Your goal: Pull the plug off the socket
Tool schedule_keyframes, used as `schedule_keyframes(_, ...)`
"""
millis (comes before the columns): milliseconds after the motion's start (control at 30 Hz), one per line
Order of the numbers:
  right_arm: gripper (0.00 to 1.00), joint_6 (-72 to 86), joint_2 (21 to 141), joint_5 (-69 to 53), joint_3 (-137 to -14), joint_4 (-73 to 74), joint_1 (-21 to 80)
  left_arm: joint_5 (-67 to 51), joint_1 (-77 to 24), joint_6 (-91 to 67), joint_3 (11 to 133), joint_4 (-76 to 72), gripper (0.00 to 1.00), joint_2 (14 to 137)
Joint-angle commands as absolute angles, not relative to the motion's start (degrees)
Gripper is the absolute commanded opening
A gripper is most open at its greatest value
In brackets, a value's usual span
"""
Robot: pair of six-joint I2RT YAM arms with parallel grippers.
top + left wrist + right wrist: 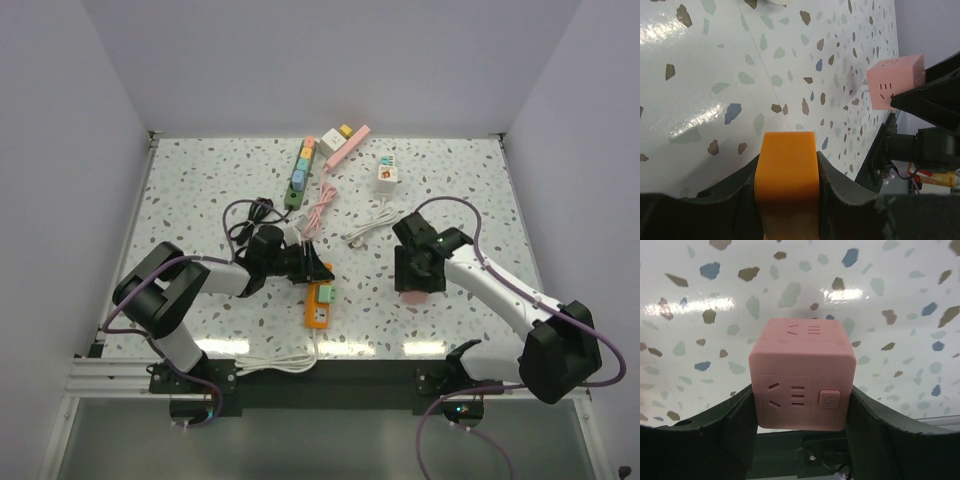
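Pink cube adapter [413, 296]: right of centre in the overhead view and centred in the right wrist view [802, 380]. One face shows socket slots and a small power button, and another face has more slots. It is clamped between the two fingers of the right gripper [802, 412], one finger pressed to each side. Its underside is clear of the table.

Orange power strip [320, 305]: lower centre of the overhead view, lying on the terrazzo table [200, 190]. A white cord [285, 363] leaves its near end toward the bottom edge. The left gripper [315, 272] is closed on its far end. In the left wrist view the orange body [786, 170] fills the gap between the fingers, touching both.

Relation: the cube and the strip are apart, with bare table between them. In the left wrist view the cube [895, 82] sits at upper right, with the right gripper [932, 100] just beside it.

Other stock, upper half of the overhead view:
- multicoloured power strip [300, 170], upper centre
- pink strip [348, 146], just right of it and tilted
- white cube adapter [386, 173], with a white cable [368, 226] trailing toward the frame's centre
- pink-and-white cable [319, 208], below the multicoloured strip
- black cable [245, 218], coiled left of centre
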State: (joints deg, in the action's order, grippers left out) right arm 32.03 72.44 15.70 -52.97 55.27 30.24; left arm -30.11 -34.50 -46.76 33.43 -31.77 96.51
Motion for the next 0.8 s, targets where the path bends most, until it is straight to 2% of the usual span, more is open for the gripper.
schedule_keyframes(0, 0.00, 31.90, 73.12, 6.08, -50.28, 52.30, 30.41, -32.34, -34.45, -41.92, 33.22, -31.29, 0.00, 94.39)
schedule_keyframes(167, 0.01, 32.17, 69.35, -8.67, -45.80, 51.76, 31.64, -32.70, -34.54, -41.57, 34.45, -30.59, 0.00, 95.36)
schedule_keyframes(267, 0.02, 32.26, 66.98, -10.89, -45.18, 52.39, 33.22, -32.52, -34.45, -41.22, 35.15, -30.06, 0.00, 95.89)
schedule_keyframes(400, 0.00, 32.08, 67.58, -22.02, -45.26, 46.77, 36.55, -32.87, -34.54, -41.31, 36.12, -30.58, 0.00, 97.38)
schedule_keyframes(533, 0.00, 34.01, 69.78, -26.80, -45.79, 40.53, 41.48, -33.22, -34.37, -41.40, 36.82, -30.76, 0.00, 97.91)
schedule_keyframes(633, 0.22, 35.42, 70.92, -27.43, -44.65, 37.00, 41.57, -33.75, -34.10, -41.40, 37.53, -30.67, 0.00, 98.26)
schedule_keyframes(667, 0.35, 35.16, 71.10, -27.07, -44.91, 37.87, 41.57, -33.66, -34.10, -41.31, 37.70, -30.33, 0.00, 98.35)
schedule_keyframes(700, 0.54, 34.81, 70.93, -26.55, -45.17, 38.84, 41.57, -33.75, -34.01, -41.22, 37.88, -30.24, 0.00, 98.52)
schedule_keyframes(767, 0.71, 33.93, 69.88, -23.39, -46.31, 42.17, 41.57, -33.92, -34.10, -41.22, 37.97, -30.06, 0.00, 98.79)
